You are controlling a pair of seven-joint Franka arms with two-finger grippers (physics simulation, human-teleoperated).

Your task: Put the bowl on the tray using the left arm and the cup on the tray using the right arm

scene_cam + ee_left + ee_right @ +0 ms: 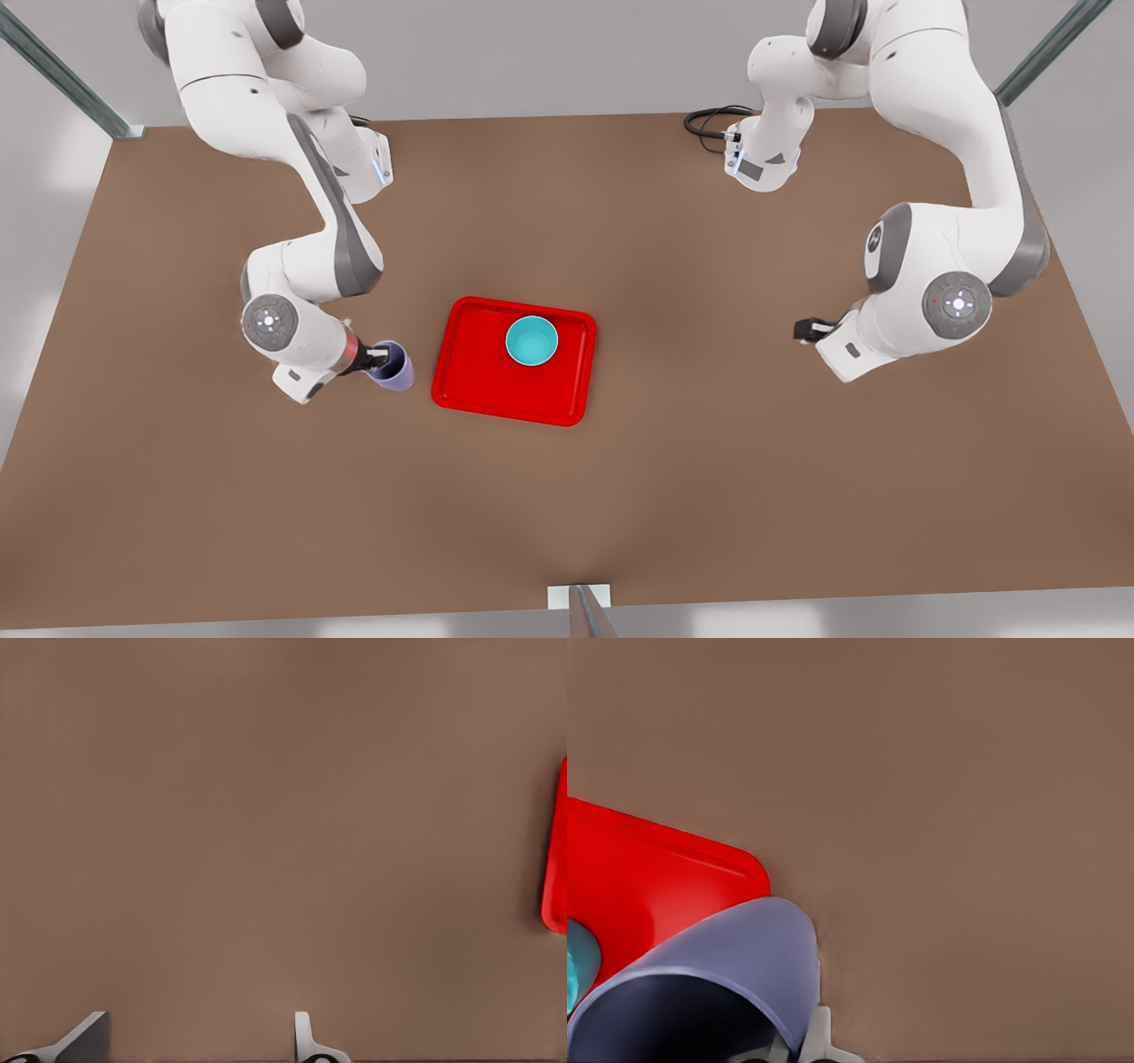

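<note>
One glossy turquoise bowl (532, 341) sits in the red tray (469, 381). Right gripper (383, 359) fingers clamp the lavender cup (394, 368); left gripper (804, 330) fingers apart over the worktop (620, 496).

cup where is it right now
In the front view the cup sits just off the tray's left edge, gripped at its rim by the right gripper.

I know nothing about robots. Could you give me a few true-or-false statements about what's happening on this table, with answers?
1. The small turquoise bowl sits inside the flat red tray. True.
2. The lavender cup is on the tray. False: it is beside the tray, gripped by the right hand.
3. The left hand holds the bowl. False: it is open and holds nothing.
4. The tray lies on the brown table. True.
</note>
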